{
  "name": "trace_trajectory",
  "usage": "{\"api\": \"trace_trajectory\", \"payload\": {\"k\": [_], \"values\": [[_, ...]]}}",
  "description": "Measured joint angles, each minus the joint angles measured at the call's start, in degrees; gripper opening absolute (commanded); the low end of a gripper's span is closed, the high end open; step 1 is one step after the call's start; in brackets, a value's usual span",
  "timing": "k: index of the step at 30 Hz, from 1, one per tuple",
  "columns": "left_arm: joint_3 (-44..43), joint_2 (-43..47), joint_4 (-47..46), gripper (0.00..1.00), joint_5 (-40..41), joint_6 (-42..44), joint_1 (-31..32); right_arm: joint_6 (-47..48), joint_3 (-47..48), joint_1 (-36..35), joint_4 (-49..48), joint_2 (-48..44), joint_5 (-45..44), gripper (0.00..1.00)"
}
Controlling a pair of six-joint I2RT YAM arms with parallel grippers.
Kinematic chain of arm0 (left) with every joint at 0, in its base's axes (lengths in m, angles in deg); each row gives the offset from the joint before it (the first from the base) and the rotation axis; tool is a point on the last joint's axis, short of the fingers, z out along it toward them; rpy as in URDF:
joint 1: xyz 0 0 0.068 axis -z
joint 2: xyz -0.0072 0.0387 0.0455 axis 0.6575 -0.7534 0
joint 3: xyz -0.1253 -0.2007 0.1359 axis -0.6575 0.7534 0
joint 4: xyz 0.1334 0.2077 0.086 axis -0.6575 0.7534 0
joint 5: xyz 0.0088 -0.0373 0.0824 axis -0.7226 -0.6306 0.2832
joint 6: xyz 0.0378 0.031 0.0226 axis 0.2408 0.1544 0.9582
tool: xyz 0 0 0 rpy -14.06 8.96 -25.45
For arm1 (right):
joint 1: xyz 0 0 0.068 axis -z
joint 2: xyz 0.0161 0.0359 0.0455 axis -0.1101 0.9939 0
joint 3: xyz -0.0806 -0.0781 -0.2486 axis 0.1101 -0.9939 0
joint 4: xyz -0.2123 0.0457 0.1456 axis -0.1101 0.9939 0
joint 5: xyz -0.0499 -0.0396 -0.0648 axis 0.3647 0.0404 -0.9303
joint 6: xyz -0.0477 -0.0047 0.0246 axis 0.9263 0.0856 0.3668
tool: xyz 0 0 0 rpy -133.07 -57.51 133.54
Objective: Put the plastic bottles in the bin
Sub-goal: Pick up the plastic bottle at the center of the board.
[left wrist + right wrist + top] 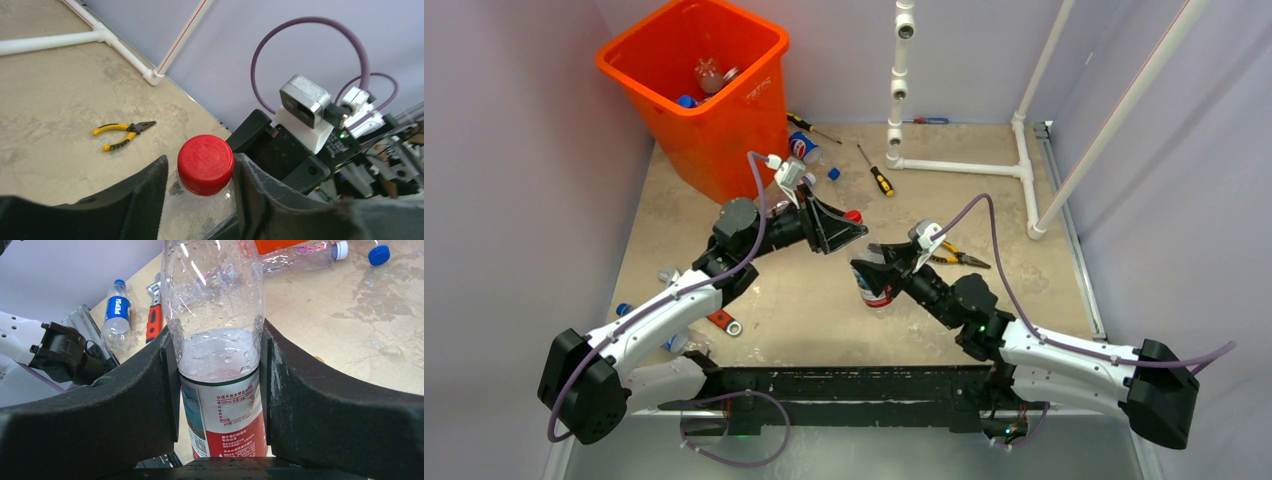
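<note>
One clear plastic bottle [874, 292] with a red cap [854, 215] and a red-and-white label hangs above the table's middle, between both arms. My right gripper [874, 272] is shut on its labelled body [220, 410]. My left gripper [200, 185] is partly open around its neck and red cap [205, 162]. The orange bin [724, 120] stands at the back left with bottles [709, 75] inside. A Pepsi bottle [804, 147] lies beside the bin. More bottles [669, 275] lie by the left arm, among them another Pepsi bottle [116, 315].
Yellow-handled pliers [959, 257] lie right of the grippers. Screwdrivers [874, 170] lie behind them. A red-handled wrench [722, 322] rests near the left arm. The white pipe frame [1024, 165] stands at the back right.
</note>
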Motion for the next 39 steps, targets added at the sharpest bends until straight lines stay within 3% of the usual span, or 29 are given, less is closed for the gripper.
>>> {"api": "trace_trajectory", "payload": {"k": [4, 10, 22, 24, 28, 30, 32, 37, 38, 39], "values": [[0.28, 0.00, -0.44, 0.58, 0.33, -0.90, 0.09, 0.04, -0.28, 0.00, -0.04, -0.52, 0.02, 0.24], [1.81, -0.07, -5.14, 0.44, 0.07, -4.00, 0.15, 0.28, -0.79, 0.00, -0.26, -0.74, 0.04, 0.24], [2.67, -1.73, -10.23, 0.47, 0.04, -7.26, 0.68, 0.42, -1.38, -0.04, -1.05, -1.01, 0.22, 0.24], [2.67, -2.16, -10.32, 0.39, 0.28, -7.19, 1.03, 0.42, -1.53, -0.04, -1.03, -1.09, 0.20, 0.24], [2.67, -2.58, -10.27, 0.05, 1.16, -5.40, 1.33, 0.15, -1.70, -0.04, -0.87, -1.09, 0.09, 0.23], [2.67, -2.56, -10.12, 0.00, 1.55, -4.20, 1.62, -0.02, -1.77, -0.04, -0.81, -1.09, -0.02, 0.24], [2.67, -2.49, -9.84, 0.00, 1.88, -3.89, 1.68, -0.07, -1.77, -0.04, -0.72, -1.09, 0.00, 0.36], [2.67, -1.05, -7.15, 0.00, 3.26, -2.51, 2.23, -0.94, -1.66, -0.11, 0.11, -1.14, -0.07, 0.91], [2.67, -0.52, -6.12, 0.00, 3.45, -2.10, 2.40, -1.33, -1.44, -0.17, 0.72, -1.16, -0.15, 0.98], [2.67, -0.09, -5.35, 0.00, 3.87, -1.51, 2.64, -1.70, -1.20, -0.20, 1.55, -1.25, -0.20, 0.99]]}}
